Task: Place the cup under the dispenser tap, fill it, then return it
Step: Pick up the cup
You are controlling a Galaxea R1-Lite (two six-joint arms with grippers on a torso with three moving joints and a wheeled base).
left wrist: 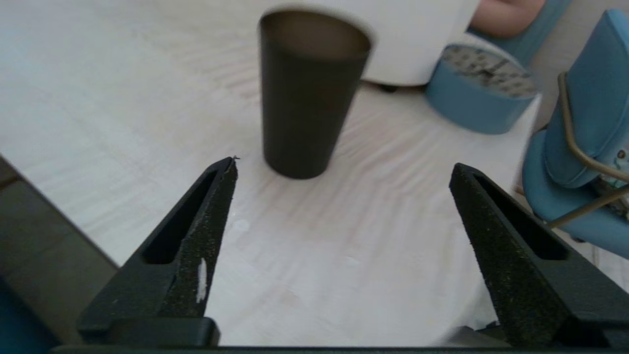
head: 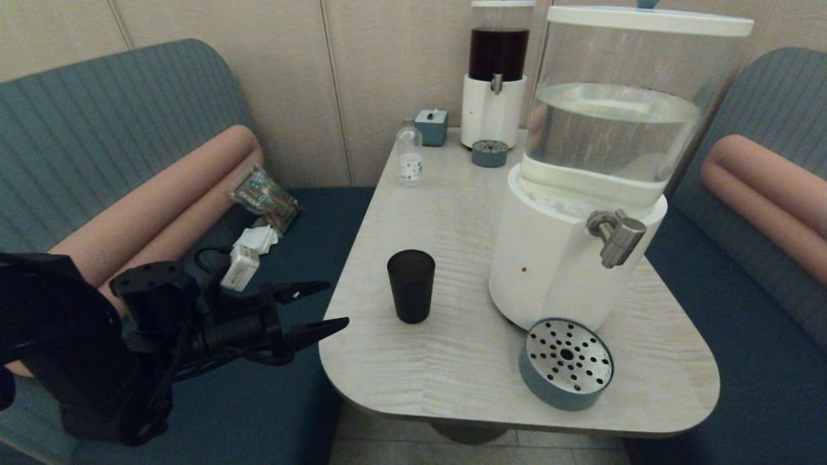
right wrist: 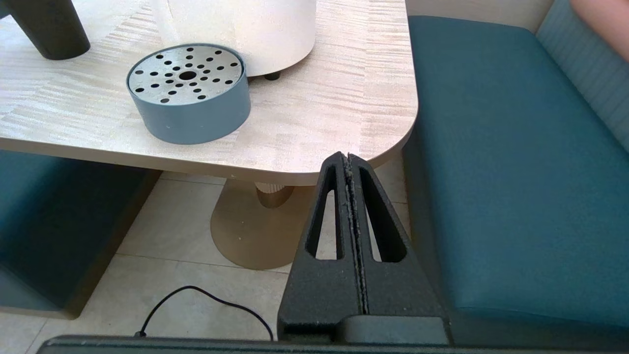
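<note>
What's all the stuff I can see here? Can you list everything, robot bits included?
Cup: one, matte black, upright on the table, apart from the big dispenser.
Water dispenser: one, white base, clear tank, right side of the table.
Dispenser tap: one, brushed steel, on the water dispenser's base.
Drip trays: two, blue with perforated tops; one in front of the water dispenser, one by the far dispenser.
Dark-liquid dispenser: one, white base, far end.
Small bottle: one, clear, white label, far left.
Small box: one, blue-grey, far end.
Table: one, pale wood grain.
Benches: two, blue.
Left gripper: black, jaws open, facing the cup.
Right gripper: black, jaws shut, below the table's near corner.
</note>
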